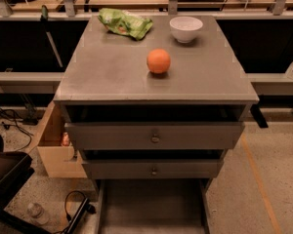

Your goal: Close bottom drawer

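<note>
The grey cabinet (112,77) has three drawers. The bottom drawer (151,206) is pulled far out toward me; I see its plain grey tray and side walls, and it looks empty. Its front panel and knob are cut off by the lower edge of the view. The middle drawer (154,169) and the top drawer (155,136) stand slightly out, each with a small round knob. The gripper is not in view.
On the cabinet top lie an orange (158,61), a white bowl (186,28) and a green bag (124,22). A cardboard box (53,145) stands left of the cabinet. A dark chair (5,179), cables and a bottle (36,211) are on the floor at lower left.
</note>
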### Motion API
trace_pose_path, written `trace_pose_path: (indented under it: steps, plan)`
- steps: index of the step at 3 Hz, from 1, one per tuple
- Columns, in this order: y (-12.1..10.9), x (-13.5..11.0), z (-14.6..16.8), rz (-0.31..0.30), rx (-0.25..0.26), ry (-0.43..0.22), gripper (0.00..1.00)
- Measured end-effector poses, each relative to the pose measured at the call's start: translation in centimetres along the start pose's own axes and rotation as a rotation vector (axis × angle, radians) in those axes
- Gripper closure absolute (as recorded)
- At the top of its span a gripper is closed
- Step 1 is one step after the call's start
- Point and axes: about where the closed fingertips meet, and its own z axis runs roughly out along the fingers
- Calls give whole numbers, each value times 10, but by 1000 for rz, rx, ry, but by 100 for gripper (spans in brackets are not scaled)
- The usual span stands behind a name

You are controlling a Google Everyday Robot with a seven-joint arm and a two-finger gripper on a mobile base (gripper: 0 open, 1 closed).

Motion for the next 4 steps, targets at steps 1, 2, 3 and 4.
trace_pose_path:
  steps: [1, 2, 3, 4]
  plan:
    - [-19, -1, 4, -29, 28, -10, 100]
    - [-18, -1, 4, -29, 28, -10, 100]
    - [-41, -6, 7, -82, 61, -14, 100]
    - [-41, -6, 7, -82, 61, -14, 100]
